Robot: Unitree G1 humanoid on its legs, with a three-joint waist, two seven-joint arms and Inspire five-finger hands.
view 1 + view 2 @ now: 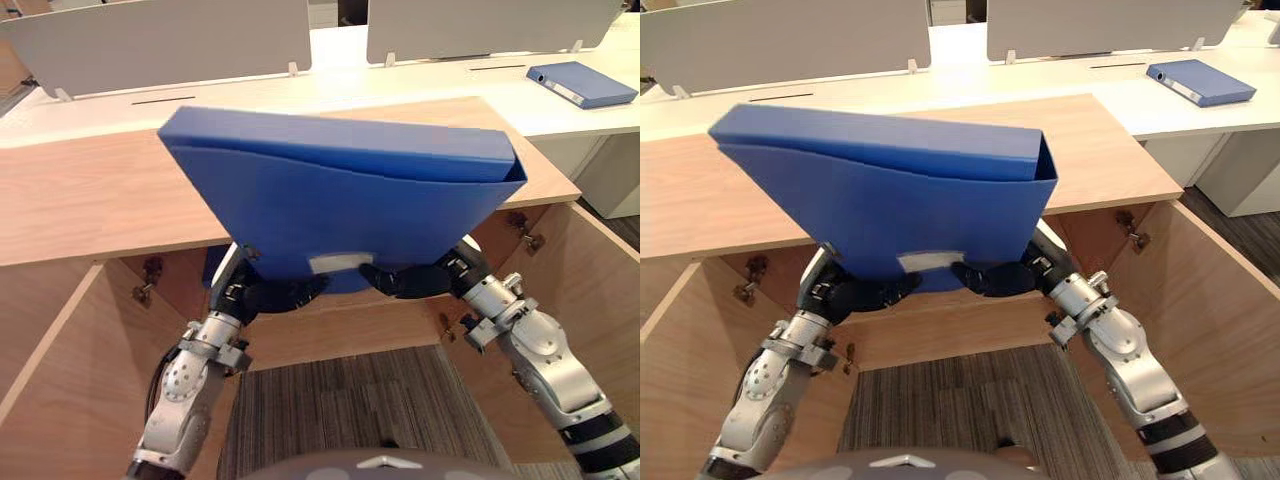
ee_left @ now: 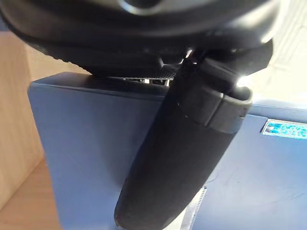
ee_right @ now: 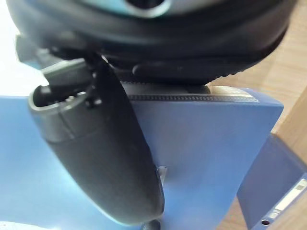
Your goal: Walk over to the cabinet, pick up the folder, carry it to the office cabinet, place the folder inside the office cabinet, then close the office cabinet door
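Beyond the open wooden cabinet [image 1: 90,200], a second folder [image 1: 582,83] lies on the white table [image 1: 420,85]. Left hand [image 1: 265,295] and right hand [image 1: 405,280] pinch the blue folder [image 1: 350,200] by its lower edge, thumbs on its face, fingers probably behind, so it hangs tilted above the opening, ready to go in.

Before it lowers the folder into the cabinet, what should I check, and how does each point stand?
1. Left hand clamped on folder: ok.
2. Right hand clamped on folder: ok.
3. Left door swung open: ok.
4. Right door swung open: ok.
5. Free room inside cabinet: cannot tell, the folder hides it.
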